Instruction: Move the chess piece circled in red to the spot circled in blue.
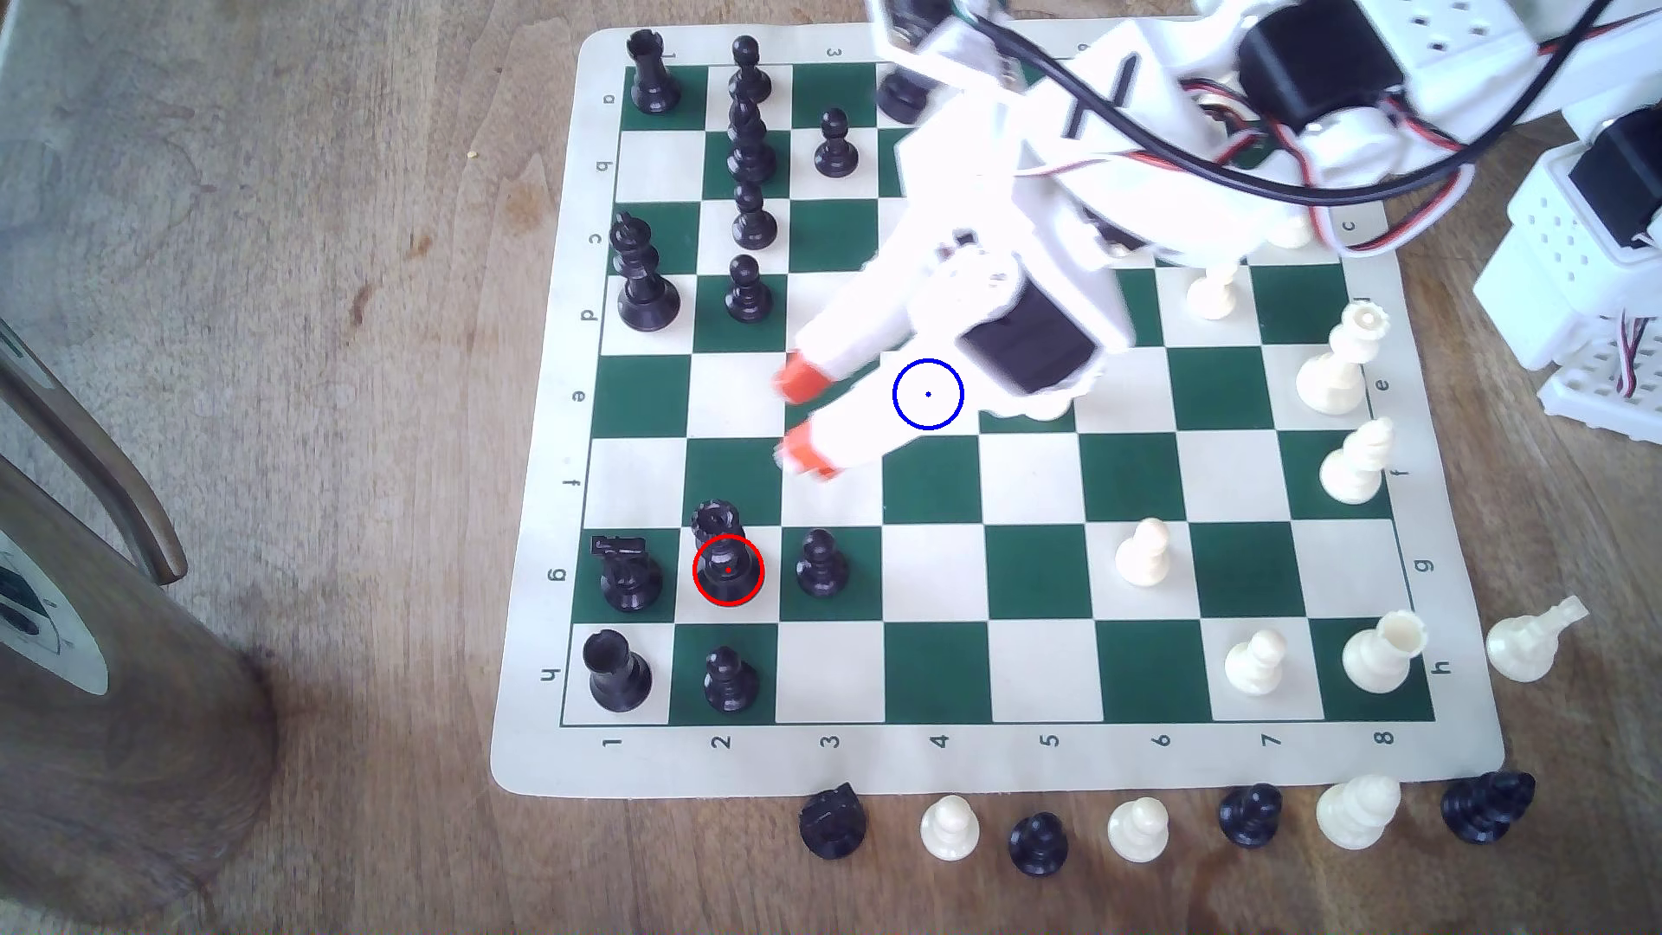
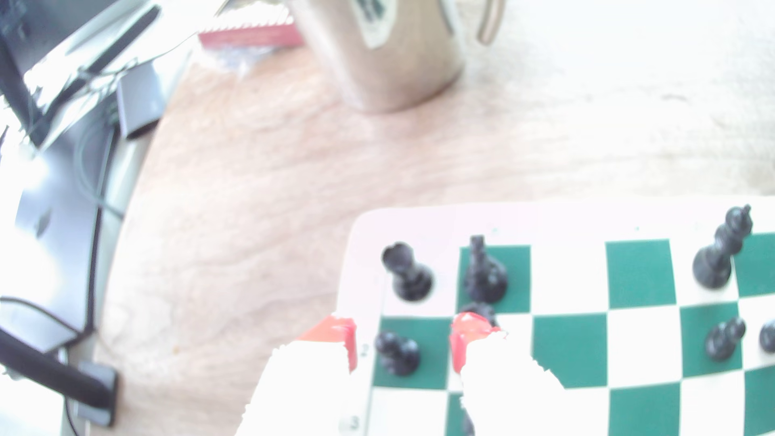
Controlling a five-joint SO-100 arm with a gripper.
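Taken from the exterior view's left, a brown cylindrical container (image 1: 108, 620) is seen on the wooden table (image 1: 360, 360), well apart from the chessboard (image 1: 989, 773). On the board's g row, a black knight (image 1: 625, 571) stands on a green square at the left edge. Just to its right in that view, the black queen (image 1: 727, 557) is found upright on a cream square, its base ringed in red; its notched coronet is visible above the ring. A black pawn (image 1: 820, 565) stands on the green square immediately right of the queen.

Farther up the board from the queen, the gripper (image 1: 803, 418) is held above the squares, its two orange-tipped fingers (image 1: 799, 379) spread apart with nothing between them; no piece is touched. In the wrist view the gripper (image 2: 402, 341) is seen with its fingers likewise parted and a black pawn (image 2: 397, 353) on the board below the gap.

The spot (image 1: 928, 394), marked with a blue ring, lies up and to the right of the queen in the exterior view, and its square is largely covered by the white arm (image 1: 989, 225).
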